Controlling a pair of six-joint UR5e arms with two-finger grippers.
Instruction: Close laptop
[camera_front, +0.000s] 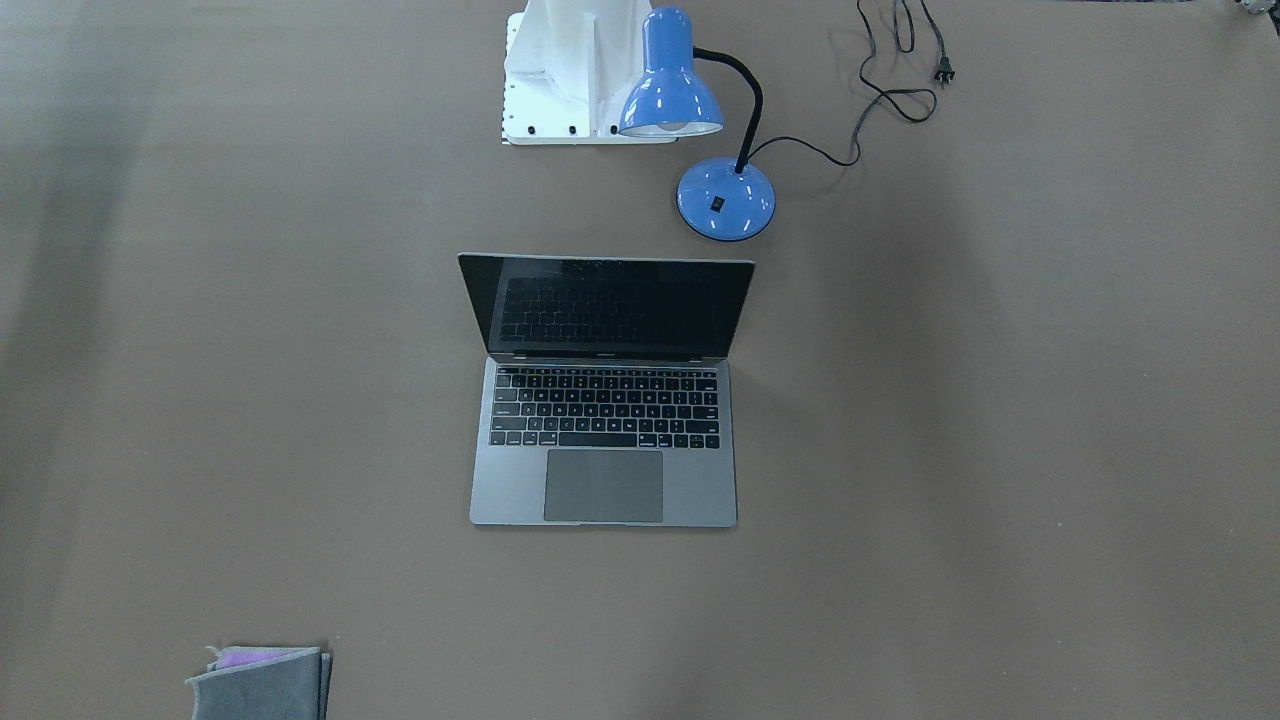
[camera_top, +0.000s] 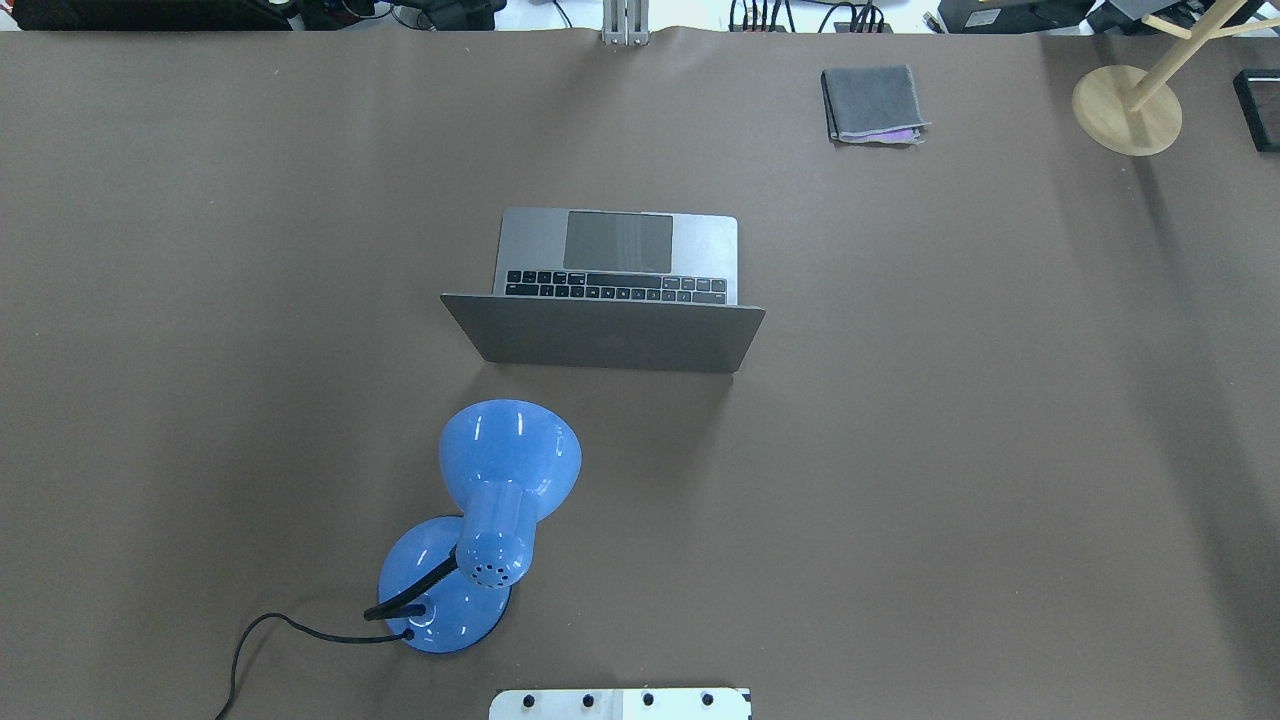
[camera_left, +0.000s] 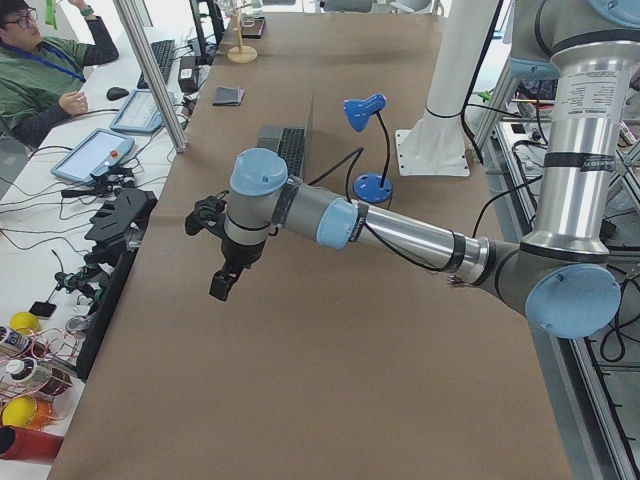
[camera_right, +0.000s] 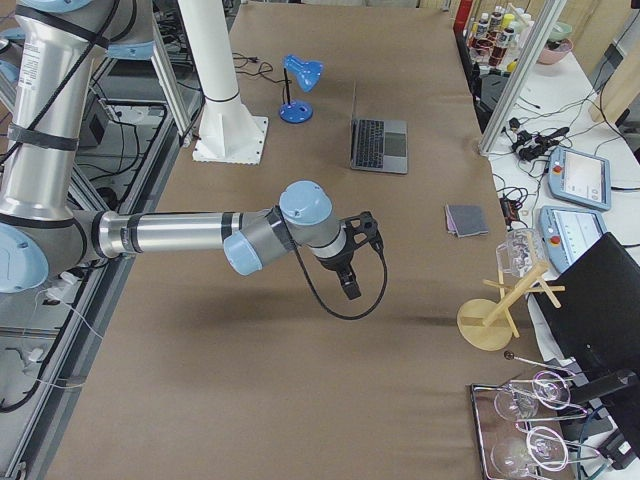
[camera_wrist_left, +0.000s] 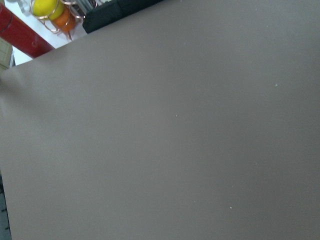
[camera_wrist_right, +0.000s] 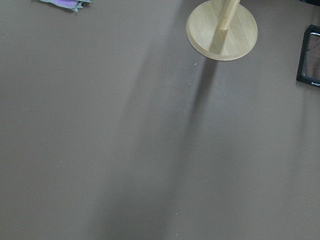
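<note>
The space-grey laptop (camera_front: 604, 440) stands open at the middle of the brown table, its screen dark and its lid upright. From overhead I see the back of its lid (camera_top: 605, 340). It also shows in the side views (camera_left: 290, 145) (camera_right: 378, 143). My left gripper (camera_left: 222, 285) hangs over bare table far from the laptop, toward the table's left end. My right gripper (camera_right: 350, 285) hangs over bare table toward the right end. Both show only in the side views, so I cannot tell whether they are open or shut. Neither wrist view shows fingers.
A blue desk lamp (camera_top: 500, 480) with a black cord stands between the laptop and the robot's base (camera_front: 560, 70). A folded grey cloth (camera_top: 873, 103) lies at the far side. A wooden stand (camera_top: 1127, 108) is at the far right corner.
</note>
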